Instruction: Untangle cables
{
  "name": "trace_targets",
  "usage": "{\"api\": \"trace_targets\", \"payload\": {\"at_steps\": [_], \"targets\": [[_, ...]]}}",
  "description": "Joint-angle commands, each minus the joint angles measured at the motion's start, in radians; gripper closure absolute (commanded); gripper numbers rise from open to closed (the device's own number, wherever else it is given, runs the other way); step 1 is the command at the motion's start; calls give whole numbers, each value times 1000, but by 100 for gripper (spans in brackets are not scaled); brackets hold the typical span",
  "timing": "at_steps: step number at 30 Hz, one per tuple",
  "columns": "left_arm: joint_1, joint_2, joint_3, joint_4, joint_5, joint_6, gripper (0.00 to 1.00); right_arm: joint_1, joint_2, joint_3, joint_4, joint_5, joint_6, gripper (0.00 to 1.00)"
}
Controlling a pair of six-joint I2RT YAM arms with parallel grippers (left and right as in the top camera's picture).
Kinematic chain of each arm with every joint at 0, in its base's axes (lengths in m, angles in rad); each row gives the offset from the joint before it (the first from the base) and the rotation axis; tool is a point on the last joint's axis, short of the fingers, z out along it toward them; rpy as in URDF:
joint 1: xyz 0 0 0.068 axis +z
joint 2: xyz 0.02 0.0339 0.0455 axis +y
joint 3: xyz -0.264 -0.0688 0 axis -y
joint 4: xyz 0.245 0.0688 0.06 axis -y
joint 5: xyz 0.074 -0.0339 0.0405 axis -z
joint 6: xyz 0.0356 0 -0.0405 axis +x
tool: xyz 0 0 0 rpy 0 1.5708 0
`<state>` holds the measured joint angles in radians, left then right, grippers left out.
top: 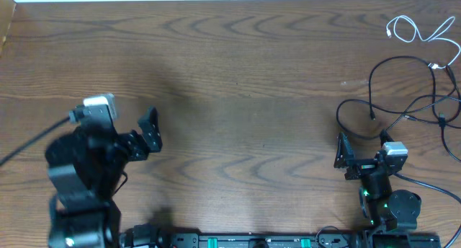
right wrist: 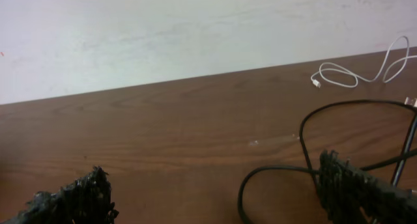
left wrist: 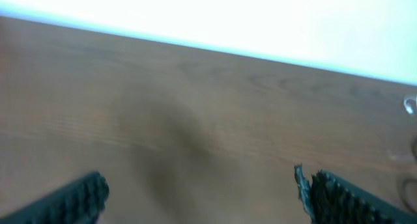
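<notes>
Both cables lie in the upper right of the overhead frame: the white cable (right wrist: 316,83) sits in loose loops at the far edge, and the black cable (top: 370,86) sprawls just below it, the two crossing near the right border. The right gripper (top: 341,153) stands beside the nearest black loop, jaws spread wide and empty. The left gripper (left wrist: 202,185) hovers at the lower left, well apart from both cables, also wide open with nothing held. The step in hand appears to be the first approach. Grasp the black cable on a free stretch, clear of the crossing, then draw it across the table (top: 238,68) away from the white cable.
</notes>
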<state>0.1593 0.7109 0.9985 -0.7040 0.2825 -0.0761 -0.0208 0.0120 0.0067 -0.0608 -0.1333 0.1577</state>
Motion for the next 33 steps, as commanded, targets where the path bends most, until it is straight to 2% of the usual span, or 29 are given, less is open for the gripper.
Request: {"api": "trace_targets", "payload": {"at_steps": [1, 8, 14, 20, 33], "targets": [[-49, -175, -224, 166, -4, 123, 0, 9, -7, -1, -5, 8, 13, 1], [-55, -330, -498, 433, -6, 149, 0, 9, -7, -1, -4, 8, 13, 1], [-111, -426, -671, 602, -7, 278, 0, 9, -7, -1, -4, 8, 13, 1], [-124, -526, -788, 624, -8, 347, 0, 9, -7, -1, -4, 8, 13, 1], [-124, -673, -952, 621, -3, 348, 0, 9, -7, -1, -4, 8, 13, 1]]}}
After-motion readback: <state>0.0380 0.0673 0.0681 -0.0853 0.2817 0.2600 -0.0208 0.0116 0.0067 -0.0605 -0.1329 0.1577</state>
